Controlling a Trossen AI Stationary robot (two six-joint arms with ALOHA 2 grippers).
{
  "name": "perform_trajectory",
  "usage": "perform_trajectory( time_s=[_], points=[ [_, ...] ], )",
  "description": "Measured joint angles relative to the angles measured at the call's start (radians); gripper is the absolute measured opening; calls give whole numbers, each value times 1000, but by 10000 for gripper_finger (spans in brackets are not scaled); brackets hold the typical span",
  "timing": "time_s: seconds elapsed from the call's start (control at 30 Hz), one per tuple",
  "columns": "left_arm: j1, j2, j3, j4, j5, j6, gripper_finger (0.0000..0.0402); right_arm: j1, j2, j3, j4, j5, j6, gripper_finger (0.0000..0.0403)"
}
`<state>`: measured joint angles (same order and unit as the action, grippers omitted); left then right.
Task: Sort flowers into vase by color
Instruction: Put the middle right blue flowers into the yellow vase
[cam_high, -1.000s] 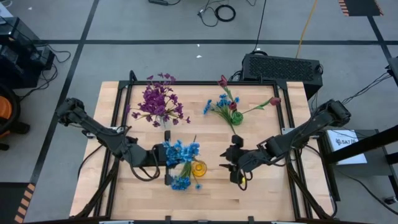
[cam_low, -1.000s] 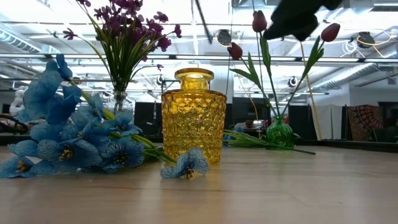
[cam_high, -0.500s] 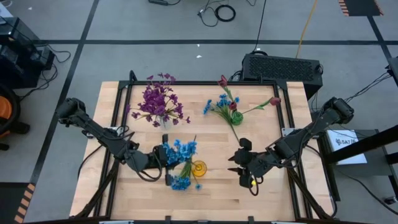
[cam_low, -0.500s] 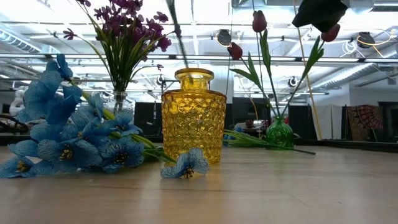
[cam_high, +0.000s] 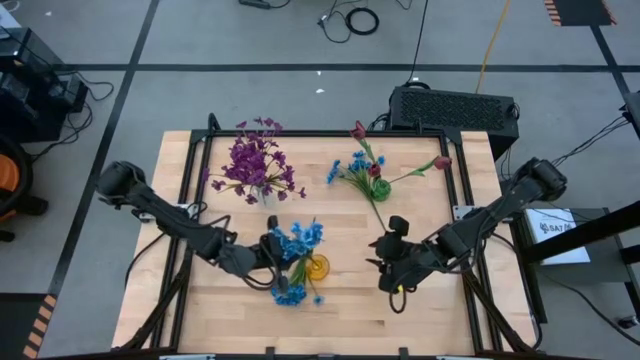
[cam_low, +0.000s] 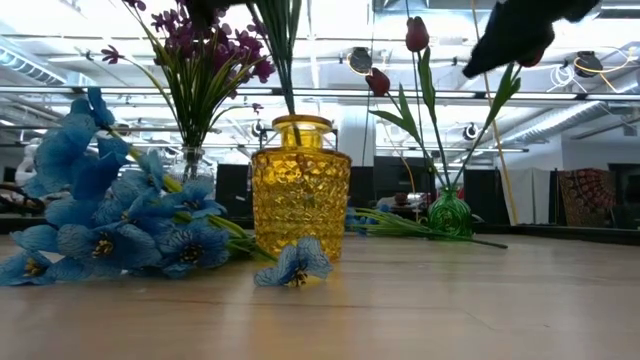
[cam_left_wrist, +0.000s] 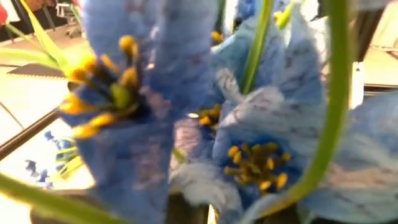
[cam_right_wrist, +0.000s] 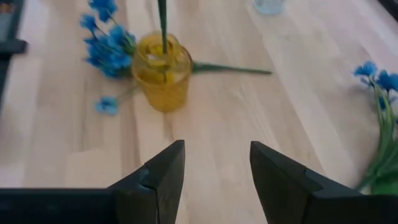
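Blue flowers (cam_high: 296, 240) at left fingers (cam_high: 268, 250), grip unclear, stem in yellow vase (cam_high: 318, 268), right fingers (cam_right_wrist: 163, 177) spread, empty

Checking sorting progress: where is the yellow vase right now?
In the high view the yellow vase stands near the table's front centre, blue flowers lying against its left side, between the two grippers.

A yellow glass vase (cam_low: 300, 188) is standing on the wooden surface (cam_low: 420, 300), with a green stem (cam_low: 285, 70) reaching down into its mouth. Blue flowers (cam_low: 110, 215) are lying to its left. Purple flowers (cam_low: 205, 45) and red tulips (cam_low: 415, 35) are standing farther back.
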<state>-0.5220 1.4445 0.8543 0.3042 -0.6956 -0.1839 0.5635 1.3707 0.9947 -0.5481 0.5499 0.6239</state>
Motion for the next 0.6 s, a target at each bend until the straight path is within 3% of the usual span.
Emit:
perform_trajectory(
  time_s=[0.6],
  points=[
    [-27,36,0,-37,-25,-73,266,-13,21,0,-108,3,90,173]
  ],
)
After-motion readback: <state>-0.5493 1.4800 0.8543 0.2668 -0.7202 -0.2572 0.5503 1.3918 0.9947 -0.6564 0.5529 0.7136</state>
